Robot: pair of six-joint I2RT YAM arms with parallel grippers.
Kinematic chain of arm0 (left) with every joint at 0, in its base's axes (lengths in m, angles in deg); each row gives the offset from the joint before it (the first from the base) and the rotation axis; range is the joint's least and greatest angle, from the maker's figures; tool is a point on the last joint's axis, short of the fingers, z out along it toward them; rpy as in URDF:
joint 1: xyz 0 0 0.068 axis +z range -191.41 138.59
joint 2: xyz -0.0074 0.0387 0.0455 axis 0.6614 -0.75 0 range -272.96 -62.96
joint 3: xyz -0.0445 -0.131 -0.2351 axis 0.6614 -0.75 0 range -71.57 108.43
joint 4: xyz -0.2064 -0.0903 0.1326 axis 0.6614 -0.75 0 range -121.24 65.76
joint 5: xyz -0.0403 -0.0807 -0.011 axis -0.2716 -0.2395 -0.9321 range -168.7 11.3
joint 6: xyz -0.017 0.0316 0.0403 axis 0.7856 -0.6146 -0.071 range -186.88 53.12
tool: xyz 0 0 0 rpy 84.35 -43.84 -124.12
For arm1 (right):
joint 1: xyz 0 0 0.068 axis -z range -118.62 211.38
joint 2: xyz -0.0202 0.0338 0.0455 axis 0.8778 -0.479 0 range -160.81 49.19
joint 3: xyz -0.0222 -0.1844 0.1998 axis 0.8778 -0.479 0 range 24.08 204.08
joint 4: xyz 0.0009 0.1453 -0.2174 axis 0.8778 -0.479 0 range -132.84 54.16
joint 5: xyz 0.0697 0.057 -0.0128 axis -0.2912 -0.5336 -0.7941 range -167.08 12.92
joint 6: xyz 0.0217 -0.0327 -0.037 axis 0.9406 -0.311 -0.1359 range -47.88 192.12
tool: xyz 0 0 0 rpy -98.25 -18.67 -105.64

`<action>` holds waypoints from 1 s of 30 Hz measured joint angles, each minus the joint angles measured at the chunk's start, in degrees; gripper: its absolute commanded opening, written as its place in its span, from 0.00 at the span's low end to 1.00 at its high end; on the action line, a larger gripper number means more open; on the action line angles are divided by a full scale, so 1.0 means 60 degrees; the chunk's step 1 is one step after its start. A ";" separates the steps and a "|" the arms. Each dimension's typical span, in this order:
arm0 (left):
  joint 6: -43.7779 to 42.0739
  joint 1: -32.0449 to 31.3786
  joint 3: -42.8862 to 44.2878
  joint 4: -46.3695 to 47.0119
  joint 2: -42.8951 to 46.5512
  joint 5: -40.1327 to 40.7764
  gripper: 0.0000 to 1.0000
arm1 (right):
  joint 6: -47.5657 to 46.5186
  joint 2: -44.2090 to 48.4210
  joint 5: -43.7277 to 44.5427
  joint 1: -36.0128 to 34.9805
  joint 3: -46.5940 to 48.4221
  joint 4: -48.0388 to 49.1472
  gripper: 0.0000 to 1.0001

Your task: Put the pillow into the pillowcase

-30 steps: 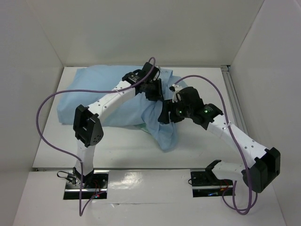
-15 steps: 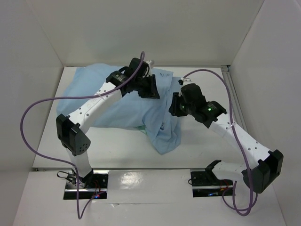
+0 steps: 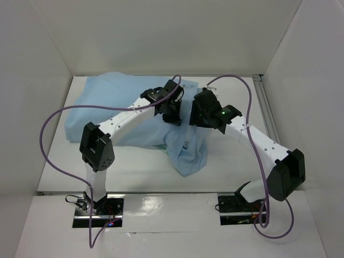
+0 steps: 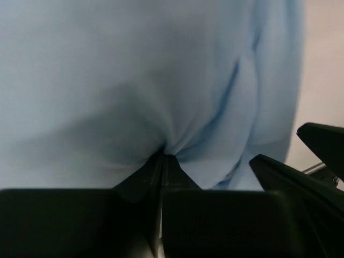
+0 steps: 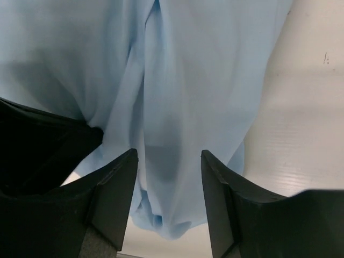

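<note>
Now the two grippers have come close together over the middle of the table (image 3: 134, 166). A moment ago the right gripper (image 3: 193, 114) was a little further toward 6 o'clock. It has gone toward 12 o'clock and sits just beside the left gripper (image 3: 173, 110). The left gripper has slid back a little toward 6 o'clock. It looks like the arms are getting ready to tug the pillowcase (image 3: 107, 110) further over the pillow. The pillowcase lies from 9 o'clock to the middle, with its loose end (image 3: 187, 160) flopped toward 6 o'clock. The left gripper's fingers are squeezed tight on a fold of the pillowcase. The right gripper's fingers (image 5: 115, 188) are apart, with cloth hanging past them and nothing held. The pillow itself is hidden; the fat lump under the cloth is probably it. I cannot tell where the opening of the case is, and the arms cover the spot where the grippers meet.
</note>
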 measured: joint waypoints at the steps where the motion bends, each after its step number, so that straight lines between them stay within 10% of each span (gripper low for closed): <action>1: -0.0062 0.0022 -0.0004 -0.0047 -0.0091 0.0015 0.00 | 0.0026 -0.0131 0.0022 0.0000 0.0004 0.0004 0.51; 7: -0.0062 0.0120 -0.0022 -0.0182 0.0084 0.0178 0.00 | 0.0084 -0.0528 0.0350 0.0000 0.0018 0.0018 0.00; 21: -0.0069 0.0419 -0.1100 -0.0572 0.2619 0.0849 0.00 | 0.0062 -0.0401 0.0838 0.0229 0.0018 0.0029 0.00; 30: 0.0000 0.0514 -0.1501 -0.0714 0.3187 0.0933 0.00 | -0.1279 0.0503 -0.1286 0.0291 0.0448 0.0947 0.00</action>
